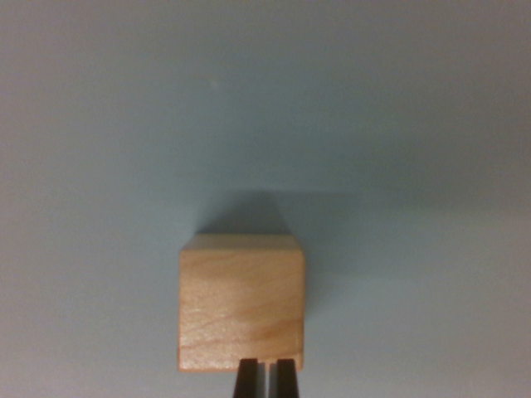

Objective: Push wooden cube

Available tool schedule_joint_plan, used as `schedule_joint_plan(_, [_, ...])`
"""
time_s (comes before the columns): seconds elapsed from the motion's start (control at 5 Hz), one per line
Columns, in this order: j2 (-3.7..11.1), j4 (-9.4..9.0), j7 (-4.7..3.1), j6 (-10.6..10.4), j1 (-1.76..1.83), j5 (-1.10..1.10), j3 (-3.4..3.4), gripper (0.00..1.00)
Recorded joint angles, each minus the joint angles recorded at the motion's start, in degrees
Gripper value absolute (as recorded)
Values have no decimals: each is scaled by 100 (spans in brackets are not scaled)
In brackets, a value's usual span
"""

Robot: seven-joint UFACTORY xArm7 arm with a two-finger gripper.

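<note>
A wooden cube [241, 307] is seen slightly to the wrist view's left of centre, in the lower half of the picture, resting on a plain, pale grey-blue surface [415, 124]. The cube is viewed from above and a little from the far side, so that 2 of its faces are shown: a large light-brown face with fine, wavy grain lines running across it, and a narrow, paler strip along the far edge. A brighter patch is seen near the lower part of the large face, and the face is slightly darker toward the wrist view's right. A soft, dark shadow is cast by the cube onto the surface behind it, narrowing toward the top of the picture, and a fainter band of shade is spread from the cube toward the wrist view's right. At the bottom edge of the picture the gripper [265, 377] is shown as 2 dark fingertips [246, 379], standing upright and side by side, with only a thin pale gap left between them; they are therefore drawn nearly together and nothing is clamped between them. The fingertips are placed at the near lower edge of the cube, a little to the wrist view's right of its middle, and their tops overlap that edge in the picture; whether the wood is actually touched cannot be told from this view. A tiny pale speck [217, 84] is seen on the surface well beyond the cube.
</note>
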Motion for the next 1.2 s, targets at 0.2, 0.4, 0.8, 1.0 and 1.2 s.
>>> schedule_joint_plan(0.2, [0,0,0,0,0,0,0,0])
schedule_joint_plan(0.4, [-1,-211,27,-190,7,-18,15,0])
schedule_joint_plan(0.8, [-1,-407,53,-365,13,-35,29,0])
schedule_joint_plan(1.0, [-1,-407,53,-365,13,-35,29,0])
schedule_joint_plan(1.2, [-2,-585,76,-525,19,-50,42,0])
